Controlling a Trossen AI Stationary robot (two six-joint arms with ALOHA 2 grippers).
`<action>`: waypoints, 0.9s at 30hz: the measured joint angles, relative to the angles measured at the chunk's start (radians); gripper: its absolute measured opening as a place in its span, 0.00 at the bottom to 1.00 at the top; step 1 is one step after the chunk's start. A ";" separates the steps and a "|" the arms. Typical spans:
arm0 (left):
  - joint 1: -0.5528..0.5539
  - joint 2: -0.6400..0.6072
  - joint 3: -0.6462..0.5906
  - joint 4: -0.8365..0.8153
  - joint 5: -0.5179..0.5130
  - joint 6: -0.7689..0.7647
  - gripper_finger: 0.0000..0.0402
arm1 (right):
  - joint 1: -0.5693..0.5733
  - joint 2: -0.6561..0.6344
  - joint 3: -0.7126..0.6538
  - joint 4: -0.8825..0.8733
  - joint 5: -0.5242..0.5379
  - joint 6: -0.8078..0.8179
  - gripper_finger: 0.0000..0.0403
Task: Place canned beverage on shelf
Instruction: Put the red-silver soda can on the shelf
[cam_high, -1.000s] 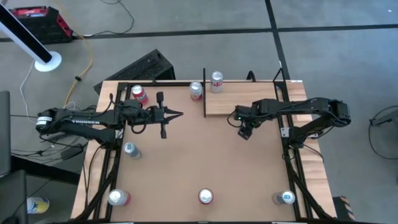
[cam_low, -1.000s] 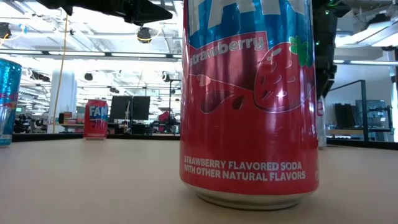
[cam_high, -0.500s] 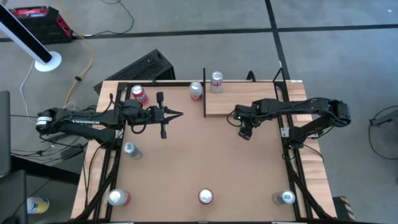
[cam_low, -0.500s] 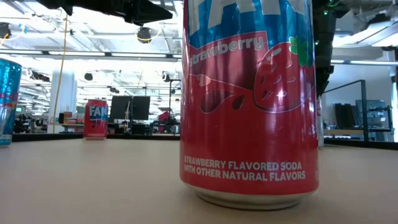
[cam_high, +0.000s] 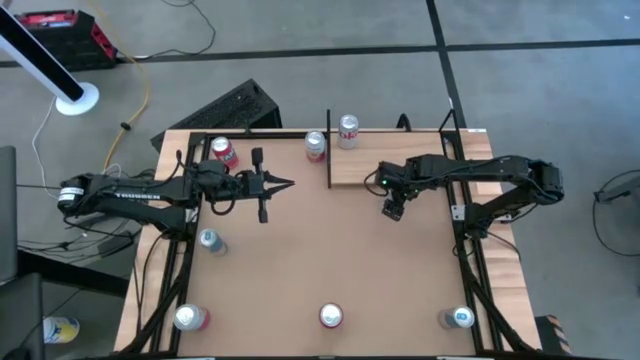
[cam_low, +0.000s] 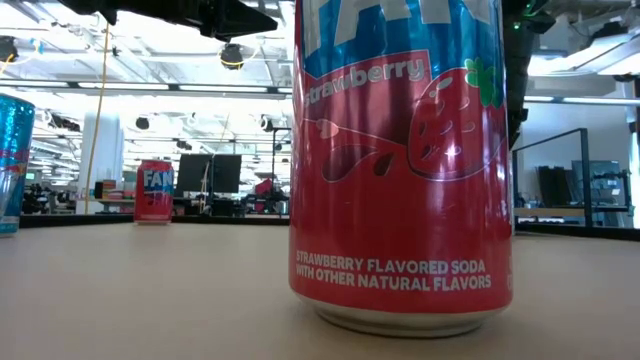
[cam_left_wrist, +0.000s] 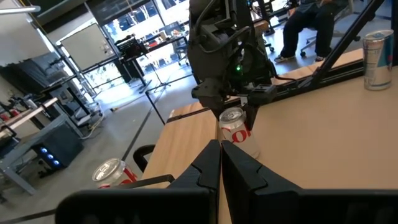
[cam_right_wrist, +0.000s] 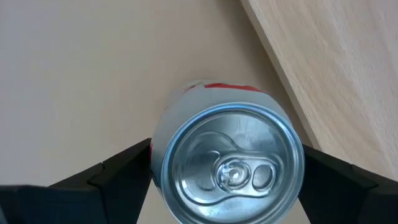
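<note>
The right gripper (cam_high: 392, 208) has hold of a can (cam_right_wrist: 227, 163) that stands upright on the desk (cam_high: 300, 260), just beside the near edge of the shelf (cam_high: 400, 165). Its fingers (cam_right_wrist: 118, 171) are spread wide, one on each side of the can's silver top, and the can is gripped between them; in the right wrist view no desk shows between either finger and the can. The gripper is pointed straight down, so that the can is held from above and kept upright for the short lift onto the pale plank. The can's place by the shelf edge means little travel will be needed.

The left gripper (cam_high: 285, 183) is parked over the far left part of the desk, with its fingers (cam_left_wrist: 211, 168) pressed together and holding nothing. One can (cam_high: 347, 129) already stands on the shelf's far left corner; others are dotted about the desk.
</note>
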 joint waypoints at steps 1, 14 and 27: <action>0.000 0.000 0.000 0.000 0.000 0.000 0.00 | 0.000 0.000 0.000 0.000 0.000 0.000 0.92; 0.000 0.000 0.000 0.000 0.000 0.003 0.00 | 0.024 -0.003 0.015 -0.004 -0.054 -0.201 0.82; 0.000 0.000 0.000 0.001 0.000 0.003 0.00 | 0.014 0.021 0.244 0.056 -0.049 -0.647 0.84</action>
